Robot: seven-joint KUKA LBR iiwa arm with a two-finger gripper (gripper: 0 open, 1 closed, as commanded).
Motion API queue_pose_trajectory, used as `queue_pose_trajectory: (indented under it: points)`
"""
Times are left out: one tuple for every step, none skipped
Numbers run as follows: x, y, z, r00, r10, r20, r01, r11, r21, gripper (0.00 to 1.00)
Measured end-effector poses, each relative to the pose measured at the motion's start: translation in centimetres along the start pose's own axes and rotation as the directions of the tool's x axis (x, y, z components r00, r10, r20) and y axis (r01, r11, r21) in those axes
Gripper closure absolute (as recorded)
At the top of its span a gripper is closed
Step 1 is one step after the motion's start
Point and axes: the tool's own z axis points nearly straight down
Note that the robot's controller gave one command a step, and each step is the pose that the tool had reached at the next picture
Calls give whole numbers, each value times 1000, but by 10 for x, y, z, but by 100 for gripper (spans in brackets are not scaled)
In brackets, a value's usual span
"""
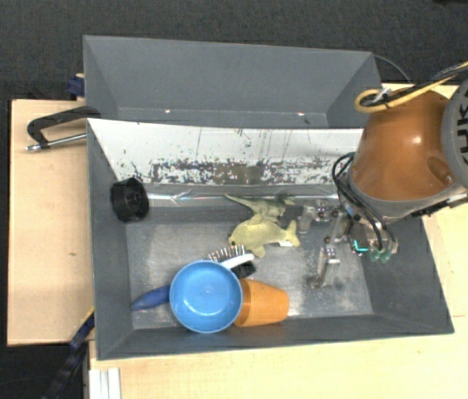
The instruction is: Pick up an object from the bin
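Observation:
My gripper (328, 261) hangs low over the bare bin floor in the right half, below the orange wrist cover. A pale yellow-green soft toy (260, 229) lies just to its left, near the middle of the bin and apart from it. Further left and nearer the front lies a brush with black and white bristles (235, 261). An orange cup (267, 304) lies on its side at the front, left of and below the gripper. Nothing shows in the gripper's grasp.
A blue round bowl (206, 297) leans against the orange cup at the front, with a blue flat piece (147, 301) to its left. A black round knob-like thing (129, 199) sits in the back left corner. The arm reaches in over the back part of the bin's right rim.

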Motion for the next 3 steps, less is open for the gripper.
queue_pose_trajectory:
  points:
    - [-83,42,96,1000,-15,21,15,1000,-3,0]
    - [-79,60,91,990,138,22,-138,990,3,0]
    - [-80,63,90,990,138,28,-137,990,-3,100]
